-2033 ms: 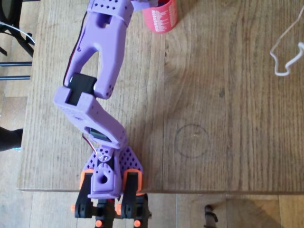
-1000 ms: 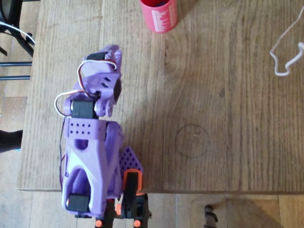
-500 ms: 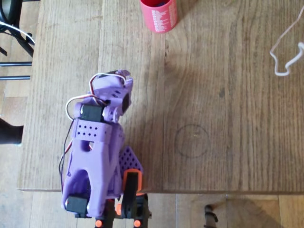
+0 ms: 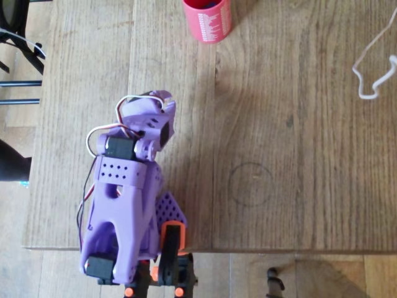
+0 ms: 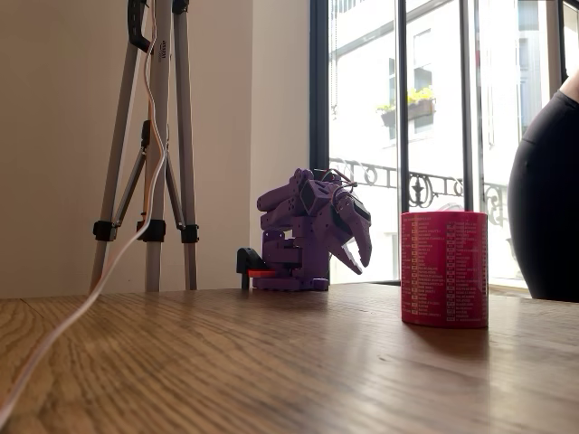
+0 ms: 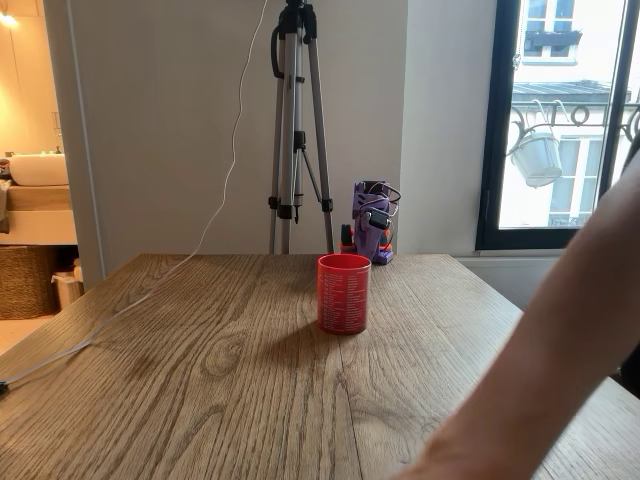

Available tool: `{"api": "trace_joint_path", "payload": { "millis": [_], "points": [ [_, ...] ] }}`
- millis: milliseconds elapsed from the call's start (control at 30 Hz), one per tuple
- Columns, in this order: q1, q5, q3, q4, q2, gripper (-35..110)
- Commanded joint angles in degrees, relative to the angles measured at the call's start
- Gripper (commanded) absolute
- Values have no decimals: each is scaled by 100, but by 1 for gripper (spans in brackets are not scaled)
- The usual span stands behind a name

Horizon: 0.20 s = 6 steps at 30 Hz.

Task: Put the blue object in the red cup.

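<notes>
The red cup [image 4: 209, 23] stands upright on the wooden table [image 4: 298, 136], its white print facing the cameras [image 5: 444, 268] [image 6: 343, 293]. A dark bluish patch shows inside its mouth at the top edge of the overhead view; I cannot tell whether that is the blue object. The purple arm is folded back over its base [image 4: 167, 214] at the table edge. My gripper [image 5: 357, 262] hangs tip-down above the table, well away from the cup, with nothing in it. It is small and backlit, so the jaws' gap is unclear.
A white cable [image 4: 372, 68] lies at the table's right edge in the overhead view. A tripod [image 6: 297, 130] stands behind the table. A person's arm [image 6: 530, 370] reaches in at the lower right. A faint pencilled circle [image 4: 250, 184] marks the table near the edge where the arm is mounted.
Two seconds ago the arm stretched out to the cup. It has since pulled back and folded over its base. Over the last half second it barely moved.
</notes>
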<state>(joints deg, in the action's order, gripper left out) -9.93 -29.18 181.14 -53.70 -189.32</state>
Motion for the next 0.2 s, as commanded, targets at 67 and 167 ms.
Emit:
{"api": "trace_joint_path", "payload": {
  "millis": [67,167],
  "points": [
    [-9,-44,-97,70,0,1],
    [-9,-44,-97,70,0,1]
  ]
}}
